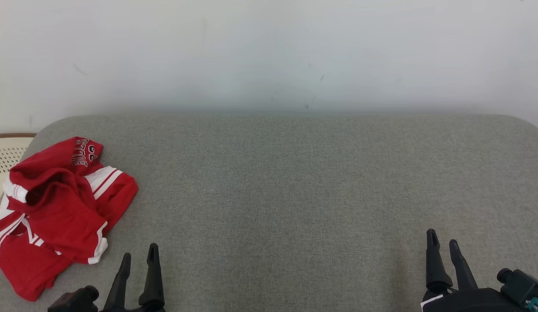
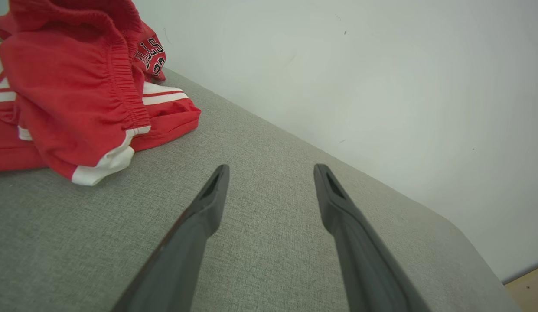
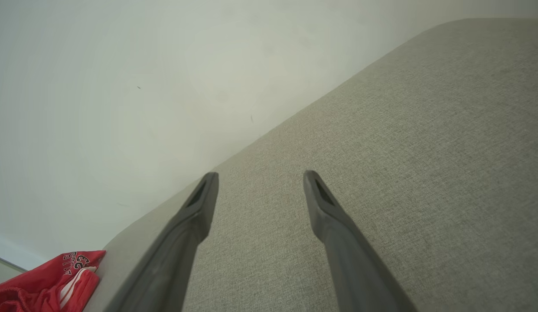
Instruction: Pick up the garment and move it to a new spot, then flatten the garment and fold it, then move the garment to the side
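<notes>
One crumpled red fabric garment (image 1: 56,208) with white stripes lies just ahead and to the left of the left gripper (image 1: 140,251). There are two grippers, that one and the right gripper (image 1: 442,237), and each has two long dark fingers (image 1: 152,277), four in all. One grey woven-fabric padded surface (image 1: 295,182) lies beneath both grippers. One cream perforated basket (image 1: 4,158) with a brown rim sits further left, beyond the garment. One plain white wall (image 1: 269,52) stands ahead of both grippers.

Black left hand (image 1: 140,251) and right hand (image 1: 442,237), long tapered fingers (image 2: 208,208) with slotted tips.
</notes>
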Controlling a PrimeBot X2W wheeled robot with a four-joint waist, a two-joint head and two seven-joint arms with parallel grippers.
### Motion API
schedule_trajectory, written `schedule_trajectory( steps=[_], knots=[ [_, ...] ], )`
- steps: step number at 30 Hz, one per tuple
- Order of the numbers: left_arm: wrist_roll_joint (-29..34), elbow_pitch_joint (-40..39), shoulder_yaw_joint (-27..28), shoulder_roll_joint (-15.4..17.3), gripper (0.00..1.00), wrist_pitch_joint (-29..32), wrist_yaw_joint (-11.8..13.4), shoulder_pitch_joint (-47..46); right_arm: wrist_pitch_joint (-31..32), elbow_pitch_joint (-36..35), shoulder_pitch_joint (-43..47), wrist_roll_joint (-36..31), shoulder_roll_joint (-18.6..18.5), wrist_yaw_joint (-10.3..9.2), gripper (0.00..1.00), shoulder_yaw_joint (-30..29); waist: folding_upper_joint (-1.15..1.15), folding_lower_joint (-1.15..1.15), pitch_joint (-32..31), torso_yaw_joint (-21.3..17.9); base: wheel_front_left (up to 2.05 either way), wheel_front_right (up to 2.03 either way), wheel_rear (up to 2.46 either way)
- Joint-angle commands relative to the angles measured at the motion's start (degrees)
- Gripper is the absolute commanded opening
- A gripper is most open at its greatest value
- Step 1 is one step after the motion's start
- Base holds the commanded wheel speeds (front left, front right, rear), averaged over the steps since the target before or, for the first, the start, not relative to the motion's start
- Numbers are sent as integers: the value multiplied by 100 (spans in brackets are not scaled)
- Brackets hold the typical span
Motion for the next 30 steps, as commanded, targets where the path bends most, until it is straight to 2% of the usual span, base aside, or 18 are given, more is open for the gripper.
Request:
schedule_trajectory(
  steps=[1, 6, 16, 30],
  knots=[
    [102, -70, -18, 34, 100, -41, 14, -41, -32, -84, -1, -64, -50, 3, 100, 21, 0, 0, 1, 0, 0, 0, 0],
    [446, -103, -93, 87, 100, -115, 75, -50, -112, -125, 10, -645, -131, 4, 100, 153, 0, 0, -18, 2, 0, 0, 0],
    [964, -181, -182, 150, 100, -262, 168, -49, -257, -226, 65, -1259, -212, 4, 100, 337, 0, 0, -50, 5, 0, 0, 0],
    [1390, -99, -98, 101, 100, -435, -114, 56, -434, -182, 141, -1493, -369, 5, 100, 540, 0, 0, -96, 17, 0, 0, 0]
  ],
)
